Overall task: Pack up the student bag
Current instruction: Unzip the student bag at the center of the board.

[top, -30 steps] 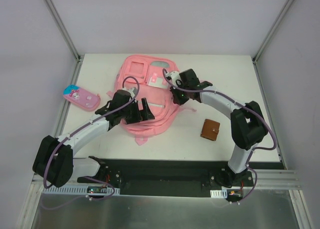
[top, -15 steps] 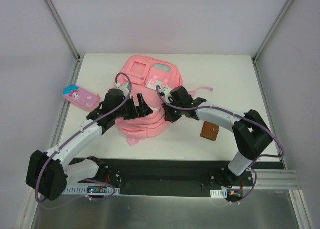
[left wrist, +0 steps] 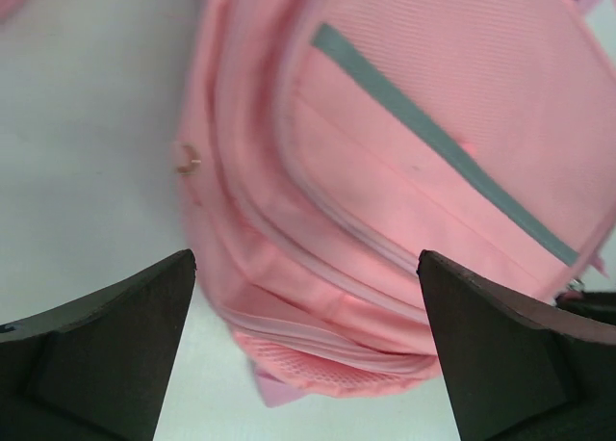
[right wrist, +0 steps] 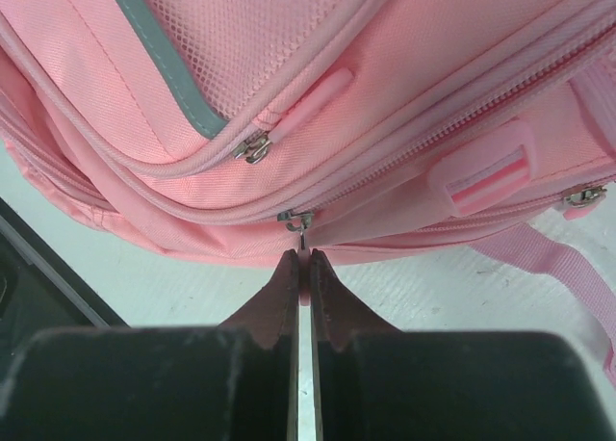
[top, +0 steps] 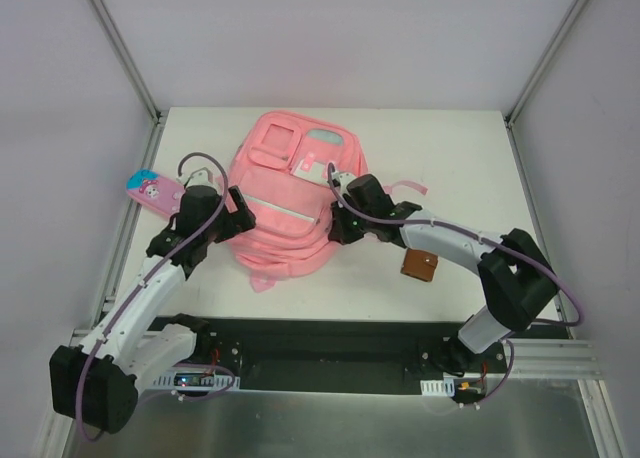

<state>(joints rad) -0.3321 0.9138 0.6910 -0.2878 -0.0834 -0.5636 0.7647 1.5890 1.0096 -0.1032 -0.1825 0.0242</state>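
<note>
Top external view: the backpack [top: 290,193] lies mid-tabletop [top: 470,158] toward the far edge, with the left gripper [top: 232,221] at its left side and the right gripper [top: 338,225] at its right. Left wrist view: those jaws stand wide apart and empty above the bag's near-left edge. Right wrist view: the fingers are pinched tight on a zipper pull [right wrist: 300,231], so unzipping seems in hand; next the pull likely needs dragging along its track with the bag held steady.

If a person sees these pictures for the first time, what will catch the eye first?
The large pink fabric backpack in the middle of the white table dominates the scene. The right gripper is shut on a small zipper pull at the backpack's right side. The left gripper stands wide open at its left side, holding nothing.
</note>
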